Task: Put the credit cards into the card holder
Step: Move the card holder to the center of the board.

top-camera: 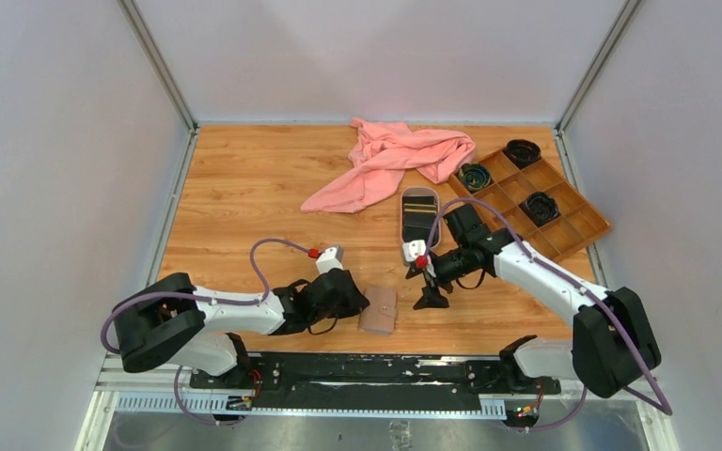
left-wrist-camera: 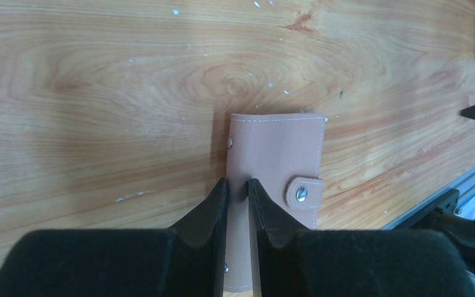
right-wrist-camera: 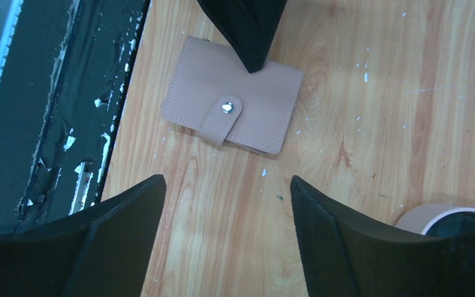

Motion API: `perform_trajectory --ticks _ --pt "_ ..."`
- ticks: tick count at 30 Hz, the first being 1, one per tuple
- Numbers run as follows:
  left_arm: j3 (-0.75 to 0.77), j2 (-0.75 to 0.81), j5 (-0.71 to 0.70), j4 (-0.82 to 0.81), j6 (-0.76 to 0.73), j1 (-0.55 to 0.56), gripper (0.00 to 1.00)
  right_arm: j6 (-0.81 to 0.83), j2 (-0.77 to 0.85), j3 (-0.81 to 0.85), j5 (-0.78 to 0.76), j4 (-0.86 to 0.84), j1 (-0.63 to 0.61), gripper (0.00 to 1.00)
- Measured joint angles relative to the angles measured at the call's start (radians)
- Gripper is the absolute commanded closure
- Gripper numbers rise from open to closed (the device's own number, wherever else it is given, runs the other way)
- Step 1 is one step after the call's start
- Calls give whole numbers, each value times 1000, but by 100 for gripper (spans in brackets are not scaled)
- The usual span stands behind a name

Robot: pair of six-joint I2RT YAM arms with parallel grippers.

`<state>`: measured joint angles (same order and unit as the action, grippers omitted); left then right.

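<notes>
The pinkish-tan card holder (top-camera: 379, 311) lies closed and snapped on the wood near the front edge; it also shows in the left wrist view (left-wrist-camera: 278, 145) and the right wrist view (right-wrist-camera: 201, 83). My left gripper (top-camera: 361, 304) (left-wrist-camera: 238, 183) is nearly shut, its tips down on the holder's left part, with only a thin gap. My right gripper (top-camera: 430, 289) (right-wrist-camera: 227, 184) is open and empty, just right of the holder. The dark credit cards (top-camera: 419, 214) lie in an oval pink-rimmed tray (top-camera: 405, 228) behind the right gripper.
A pink cloth (top-camera: 390, 162) lies at the back centre. A brown compartment tray (top-camera: 578, 225) with round dark items stands at the back right. The table's front edge and a metal rail (right-wrist-camera: 49, 124) run close to the card holder. The oval tray's rim (right-wrist-camera: 423, 216) shows at the right.
</notes>
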<state>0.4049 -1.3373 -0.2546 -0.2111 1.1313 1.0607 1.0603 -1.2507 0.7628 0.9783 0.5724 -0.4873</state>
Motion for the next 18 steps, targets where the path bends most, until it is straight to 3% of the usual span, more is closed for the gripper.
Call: perform_trajectory --ticks 6,12,18 --pt "5 -24 -23 -26 34 19 95 -47 -56 -9 -88 -68 -93 41" --pt "-11 -21 -42 -56 74 34 96 -157 -119 -9 -208 -160 -236 42" --pt "-37 -11 -47 -87 114 36 98 -282 -203 21 -296 -198 -304 43"
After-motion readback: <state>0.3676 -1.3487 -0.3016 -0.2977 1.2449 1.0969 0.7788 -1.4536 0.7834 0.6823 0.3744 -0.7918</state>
